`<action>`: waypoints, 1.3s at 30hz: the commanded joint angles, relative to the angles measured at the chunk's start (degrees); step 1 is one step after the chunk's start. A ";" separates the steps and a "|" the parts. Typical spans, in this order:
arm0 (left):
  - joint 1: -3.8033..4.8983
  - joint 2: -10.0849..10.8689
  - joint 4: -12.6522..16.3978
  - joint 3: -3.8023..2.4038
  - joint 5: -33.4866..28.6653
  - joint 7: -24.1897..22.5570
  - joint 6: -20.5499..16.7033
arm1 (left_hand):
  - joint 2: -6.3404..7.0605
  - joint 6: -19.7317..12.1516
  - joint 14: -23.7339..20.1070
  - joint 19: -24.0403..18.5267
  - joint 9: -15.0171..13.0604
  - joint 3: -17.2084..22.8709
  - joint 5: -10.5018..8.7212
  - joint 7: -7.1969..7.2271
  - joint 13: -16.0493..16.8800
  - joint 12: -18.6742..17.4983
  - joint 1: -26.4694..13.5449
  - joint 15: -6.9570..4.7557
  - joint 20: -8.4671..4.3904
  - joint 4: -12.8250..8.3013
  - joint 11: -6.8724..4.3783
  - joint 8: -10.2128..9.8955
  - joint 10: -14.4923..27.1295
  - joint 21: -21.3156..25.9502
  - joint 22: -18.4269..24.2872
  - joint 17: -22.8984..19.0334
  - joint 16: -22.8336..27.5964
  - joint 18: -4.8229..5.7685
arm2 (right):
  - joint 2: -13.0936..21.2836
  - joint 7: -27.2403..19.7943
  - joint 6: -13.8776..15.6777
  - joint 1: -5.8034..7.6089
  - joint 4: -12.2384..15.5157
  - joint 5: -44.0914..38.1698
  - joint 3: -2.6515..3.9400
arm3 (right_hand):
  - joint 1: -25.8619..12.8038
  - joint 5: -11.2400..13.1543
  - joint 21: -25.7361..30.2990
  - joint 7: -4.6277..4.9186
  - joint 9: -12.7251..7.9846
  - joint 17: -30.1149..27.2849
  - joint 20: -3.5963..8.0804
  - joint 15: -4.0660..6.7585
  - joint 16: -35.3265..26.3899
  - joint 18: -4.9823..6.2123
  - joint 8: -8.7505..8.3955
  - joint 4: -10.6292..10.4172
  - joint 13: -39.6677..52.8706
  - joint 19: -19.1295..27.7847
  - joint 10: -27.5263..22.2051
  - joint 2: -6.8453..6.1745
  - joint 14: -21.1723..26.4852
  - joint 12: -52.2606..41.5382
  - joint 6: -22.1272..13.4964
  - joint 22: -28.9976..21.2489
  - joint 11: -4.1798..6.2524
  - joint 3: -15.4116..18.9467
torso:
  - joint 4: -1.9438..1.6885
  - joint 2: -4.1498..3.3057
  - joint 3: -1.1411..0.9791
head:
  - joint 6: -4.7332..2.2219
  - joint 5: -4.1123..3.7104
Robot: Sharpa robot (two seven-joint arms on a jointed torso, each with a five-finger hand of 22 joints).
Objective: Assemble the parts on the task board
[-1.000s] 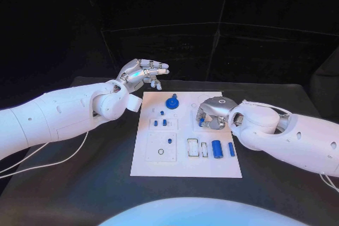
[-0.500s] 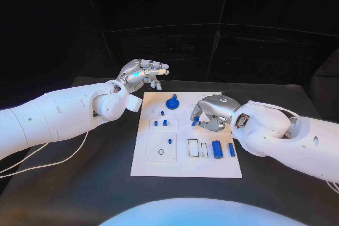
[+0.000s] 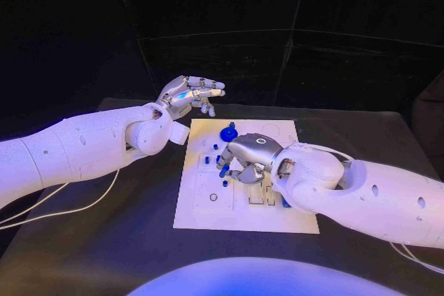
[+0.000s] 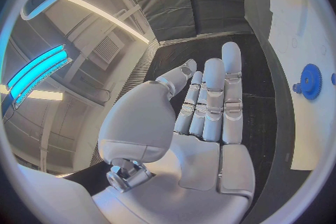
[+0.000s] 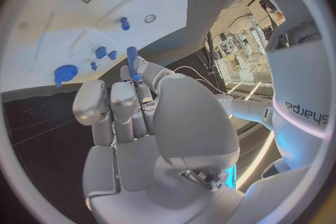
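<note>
The right hand (image 3: 248,156) has swung from the task board's (image 3: 208,216) right side across to its middle over the last second, and its fingers (image 5: 137,70) pinch a small blue peg (image 5: 131,61) (slim, held near its end). It now hovers over the peg holes near the board's left half, so insertion looks close. The left hand (image 3: 192,94) stays raised beyond the board's far left corner, fingers loosely apart, holding nothing. The blue gear (image 3: 228,133) sits near the board's far edge.

Left hand (image 4: 189,140) — bare palm, blue gear (image 4: 310,82) beyond
</note>
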State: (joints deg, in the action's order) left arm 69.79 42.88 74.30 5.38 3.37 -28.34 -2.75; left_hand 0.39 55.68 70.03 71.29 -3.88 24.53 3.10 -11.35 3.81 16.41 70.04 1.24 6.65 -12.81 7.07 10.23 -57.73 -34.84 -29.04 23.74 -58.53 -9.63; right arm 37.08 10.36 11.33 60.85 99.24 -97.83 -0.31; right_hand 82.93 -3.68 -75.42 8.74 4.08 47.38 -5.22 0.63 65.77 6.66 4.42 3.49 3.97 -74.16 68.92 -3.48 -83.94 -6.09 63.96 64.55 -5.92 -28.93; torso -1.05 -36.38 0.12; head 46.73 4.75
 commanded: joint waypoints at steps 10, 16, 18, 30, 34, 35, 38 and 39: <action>0.11 -0.39 -0.19 -0.05 -0.27 -0.22 0.72 | -0.30 -0.41 -0.30 0.33 -0.08 -0.43 0.15 0.16 0.08 0.18 0.04 0.20 0.13 0.03 -0.12 0.36 0.40 0.29 0.05 -0.05 -0.33 -0.80 | -4.37 -3.54 -2.80 -1.66 -3.55 -0.63 -1.05 | -0.75 -0.55 -0.34 0.37 -0.07 -0.01 -0.56 -0.35 0.37 -0.98 -0.31 0.25 -0.08 0.16 1.50 -0.26 0.19 0.46 -0.34 -0.03 1.24 -0.60 | -0.01 -0.01 -0.08 | 0.39 0.98; 0.10 -0.56 -0.32 -0.05 -0.27 -0.20 0.83 | -0.30 -0.41 -0.30 0.33 -0.08 -0.43 0.15 0.16 0.08 0.18 0.04 0.20 0.13 0.03 -0.12 0.36 0.40 0.29 0.05 -0.05 -0.33 -0.80 | -5.25 -3.71 -3.81 -2.02 -4.79 -1.18 -1.40 | -0.84 -0.60 -0.35 0.39 -0.07 -0.03 -0.58 -0.37 0.39 -0.98 -0.34 0.30 -0.08 0.17 1.45 -0.29 0.20 0.54 -0.38 -0.02 1.21 -0.70 | 0.11 -0.08 -0.13 | 0.60 1.32; 0.10 -0.62 -0.38 -0.05 -0.27 -0.19 0.85 | -0.30 -0.41 -0.30 0.33 -0.08 -0.43 0.15 0.16 0.08 0.18 0.04 0.20 0.13 0.03 -0.12 0.36 0.40 0.29 0.05 -0.05 -0.33 -0.80 | -5.35 -3.68 -4.41 -2.09 -5.01 -1.30 -1.45 | -0.86 -0.61 -0.34 0.39 -0.07 -0.03 -0.58 -0.37 0.39 -0.97 -0.34 0.31 -0.09 0.19 1.44 -0.29 0.20 0.55 -0.39 -0.05 1.21 -0.71 | 0.09 -0.05 -0.11 | 0.63 1.34; 0.10 -0.85 -0.60 -0.05 -0.27 -0.10 1.03 | -0.30 -0.41 -0.30 0.33 -0.08 -0.43 0.15 0.16 0.08 0.18 0.04 0.20 0.13 0.03 -0.12 0.36 0.40 0.29 0.05 -0.05 -0.33 -0.80 | -5.48 -2.85 -6.40 -2.21 -5.20 -1.17 -1.56 | -1.06 -0.64 -0.35 0.43 -0.06 0.04 -0.61 -0.41 0.46 -0.97 -0.35 0.30 -0.07 0.22 1.46 -0.31 0.20 0.59 -0.38 -0.04 1.19 -0.78 | 0.08 -0.05 -0.09 | 0.95 1.56; 0.10 -0.88 -0.63 -0.05 -0.27 -0.09 1.05 | -0.30 -0.41 -0.30 0.33 -0.08 -0.43 0.15 0.16 0.08 0.18 0.04 0.20 0.13 0.03 -0.12 0.36 0.40 0.29 0.05 -0.05 -0.33 -0.80 | -5.58 -2.76 -6.67 -2.24 -5.34 -1.18 -1.57 | -1.08 -0.65 -0.35 0.43 -0.06 0.07 -0.62 -0.41 0.47 -0.97 -0.34 0.30 -0.07 0.22 1.46 -0.31 0.20 0.60 -0.38 -0.03 1.19 -0.79 | 0.09 -0.06 -0.08 | 1.03 1.59; 0.10 -0.88 -0.63 -0.05 -0.27 -0.08 1.05 | -0.30 -0.41 -0.30 0.33 -0.08 -0.43 0.15 0.16 0.08 0.18 0.04 0.20 0.13 0.03 -0.12 0.36 0.40 0.29 0.05 -0.05 -0.33 -0.80 | -5.59 -2.75 -6.74 -2.26 -5.37 -1.18 -1.57 | -1.08 -0.65 -0.35 0.43 -0.06 0.07 -0.62 -0.41 0.47 -0.97 -0.34 0.30 -0.07 0.22 1.46 -0.31 0.20 0.60 -0.38 -0.03 1.19 -0.79 | 0.10 -0.08 -0.08 | 1.07 1.61; 0.10 -0.88 -0.63 -0.05 -0.27 -0.05 1.04 | -0.30 -0.41 -0.30 0.33 -0.08 -0.43 0.15 0.16 0.08 0.18 0.04 0.20 0.13 0.03 -0.12 0.36 0.40 0.29 0.05 -0.05 -0.33 -0.80 | -5.60 -2.71 -6.91 -2.29 -5.42 -1.18 -1.58 | -1.08 -0.65 -0.35 0.43 -0.06 0.07 -0.62 -0.41 0.47 -0.97 -0.34 0.30 -0.07 0.22 1.46 -0.31 0.20 0.60 -0.38 -0.03 1.19 -0.79 | 0.12 -0.09 -0.07 | 1.12 1.68; 0.10 -0.87 -0.64 -0.05 -0.27 -0.05 1.04 | -0.37 -0.47 -0.33 0.34 -0.09 -0.51 0.14 0.14 0.08 0.29 0.08 0.21 0.14 0.03 -0.11 0.43 0.49 0.33 0.09 -0.11 -0.36 -0.80 | -5.60 -2.69 -6.98 -2.30 -5.44 -1.18 -1.58 | -1.08 -0.65 -0.35 0.43 -0.06 0.07 -0.62 -0.41 0.47 -0.97 -0.34 0.30 -0.07 0.22 1.46 -0.31 0.20 0.60 -0.38 -0.03 1.19 -0.79 | 0.13 -0.08 -0.06 | 1.11 1.68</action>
State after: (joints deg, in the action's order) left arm 69.80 42.06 73.65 5.38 3.37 -28.24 -2.40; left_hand 0.39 55.56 70.03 71.29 -3.88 24.42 3.10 -11.22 3.81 16.40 70.04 1.24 6.65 -12.71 6.96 10.41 -57.62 -34.84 -29.04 23.72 -58.53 -9.63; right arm 31.52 7.59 5.39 58.53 93.82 -98.64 -1.89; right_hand 82.40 -3.99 -75.42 8.91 4.03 47.35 -5.44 0.41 66.01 6.66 4.29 3.64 3.83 -73.93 68.91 -4.01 -83.72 -5.64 63.73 64.53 -5.92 -29.38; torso -0.97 -36.46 0.03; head 47.83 6.41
